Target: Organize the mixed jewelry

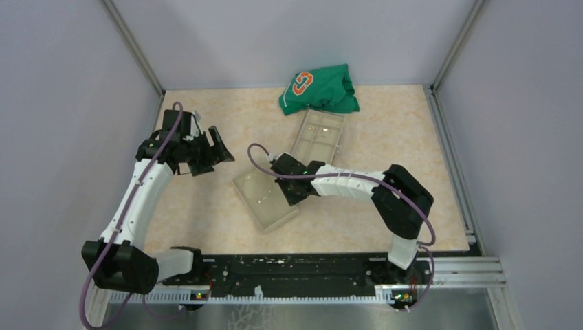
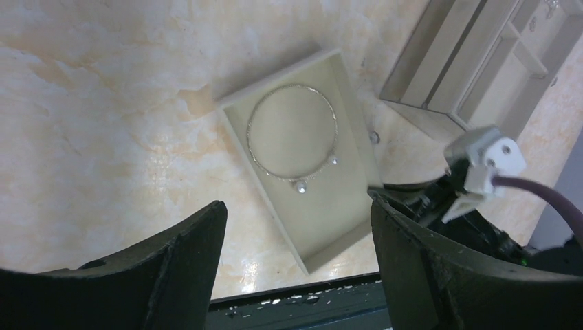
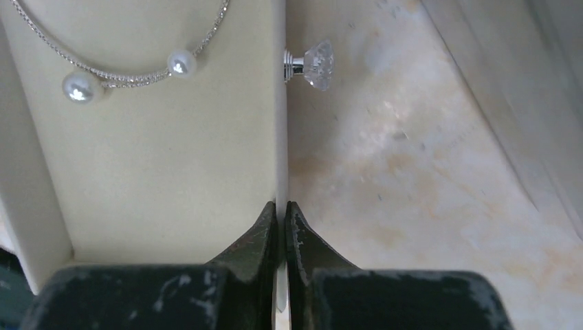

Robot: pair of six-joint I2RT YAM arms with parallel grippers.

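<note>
A fine silvery hoop with two pearl ends (image 3: 124, 74) lies in a shallow cream drawer (image 3: 172, 179) with a crystal knob (image 3: 313, 63). The hoop also shows in the left wrist view (image 2: 300, 185), and the drawer in the top view (image 1: 275, 221). My right gripper (image 3: 281, 206) is shut on the drawer's thin wall with the knob, near one end. My left gripper (image 1: 218, 148) is open and empty, above the table to the left of the drawer (image 2: 297, 206). Tiny silvery bits glint in the clear compartmented box (image 2: 531, 24).
The clear compartmented box (image 1: 318, 135) lies behind the drawer, toward the back. A green cloth with an orange logo (image 1: 320, 89) lies bunched at the back wall. Walls close the table on the left, back and right. A black rail (image 1: 295, 268) runs along the near edge.
</note>
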